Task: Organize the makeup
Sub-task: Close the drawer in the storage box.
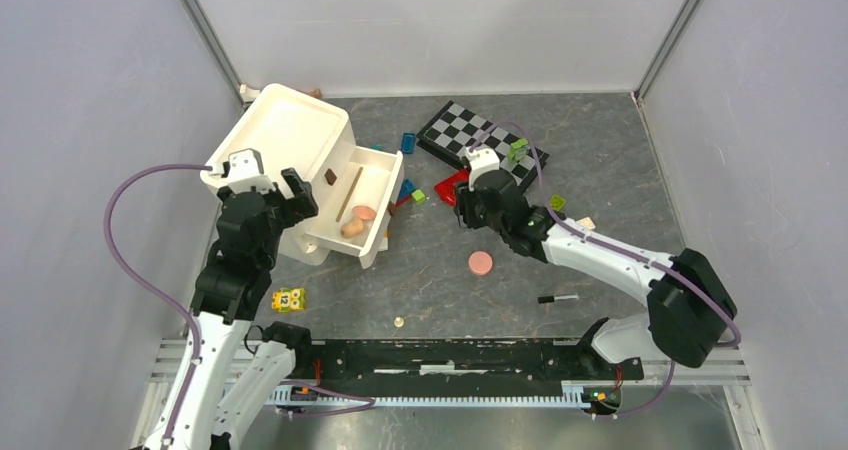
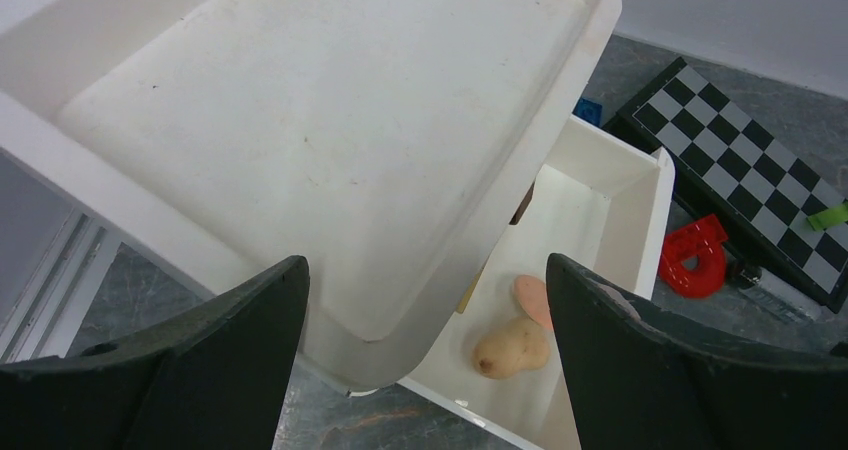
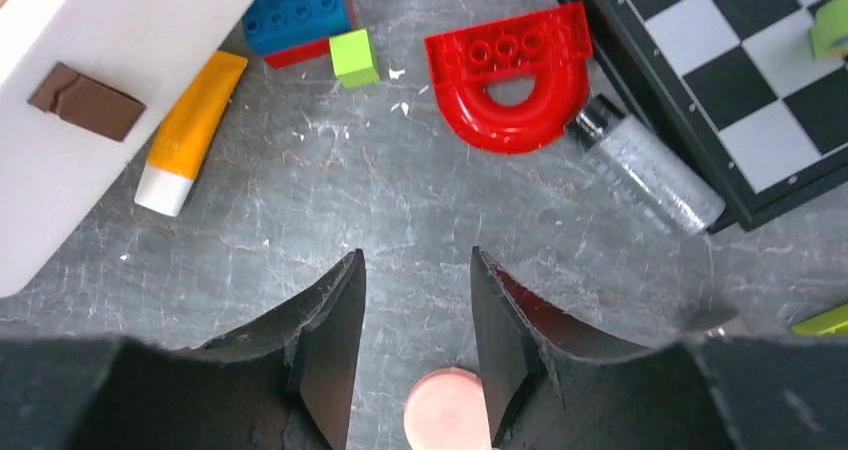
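A white organiser box (image 1: pixel 290 130) stands at the left with its drawer (image 1: pixel 385 185) pulled out. In the drawer lie a pink disc (image 2: pixel 532 298), a peach-coloured piece (image 2: pixel 510 348) and a thin stick (image 1: pixel 348 192). My left gripper (image 2: pixel 425 265) hangs open above the box's near corner, holding nothing. Another pink disc (image 1: pixel 481 263) lies on the table near my right gripper (image 3: pixel 416 255), which is open and empty. An orange tube with a white cap (image 3: pixel 190 130) lies beside the drawer. A clear tube (image 3: pixel 645 165) rests against the checkerboard. A black pencil (image 1: pixel 557 298) lies nearer the front.
The checkerboard (image 1: pixel 470 130) lies at the back with green bricks (image 1: pixel 517 150) on it. A red arch brick (image 3: pixel 510 75), a blue brick (image 3: pixel 300 10) and a green cube (image 3: pixel 355 58) sit ahead of the right gripper. A yellow toy brick (image 1: pixel 289 300) is by the left arm.
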Robot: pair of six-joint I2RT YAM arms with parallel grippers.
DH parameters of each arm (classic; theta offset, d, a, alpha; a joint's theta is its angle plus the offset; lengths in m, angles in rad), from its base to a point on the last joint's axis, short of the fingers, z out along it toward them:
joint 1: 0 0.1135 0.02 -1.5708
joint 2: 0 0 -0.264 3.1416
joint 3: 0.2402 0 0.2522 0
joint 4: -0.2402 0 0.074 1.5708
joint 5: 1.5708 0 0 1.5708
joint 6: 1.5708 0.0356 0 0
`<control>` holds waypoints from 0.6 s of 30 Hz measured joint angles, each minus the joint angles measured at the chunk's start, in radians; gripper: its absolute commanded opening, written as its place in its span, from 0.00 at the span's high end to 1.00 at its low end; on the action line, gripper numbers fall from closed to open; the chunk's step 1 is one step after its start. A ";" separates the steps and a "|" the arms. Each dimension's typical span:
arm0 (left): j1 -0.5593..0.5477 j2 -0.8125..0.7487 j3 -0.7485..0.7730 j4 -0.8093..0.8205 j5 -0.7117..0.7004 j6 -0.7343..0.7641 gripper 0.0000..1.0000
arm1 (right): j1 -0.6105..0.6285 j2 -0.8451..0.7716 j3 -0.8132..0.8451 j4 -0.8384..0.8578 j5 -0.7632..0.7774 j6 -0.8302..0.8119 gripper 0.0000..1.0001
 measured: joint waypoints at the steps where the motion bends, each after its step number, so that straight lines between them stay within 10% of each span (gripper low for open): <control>1: 0.000 0.009 0.000 0.003 0.001 0.000 0.05 | 0.000 -0.018 -0.031 0.010 0.000 0.013 0.51; 18: 0.004 0.174 0.054 0.033 0.023 0.000 0.07 | 0.015 0.260 -0.013 0.343 -0.329 0.235 0.53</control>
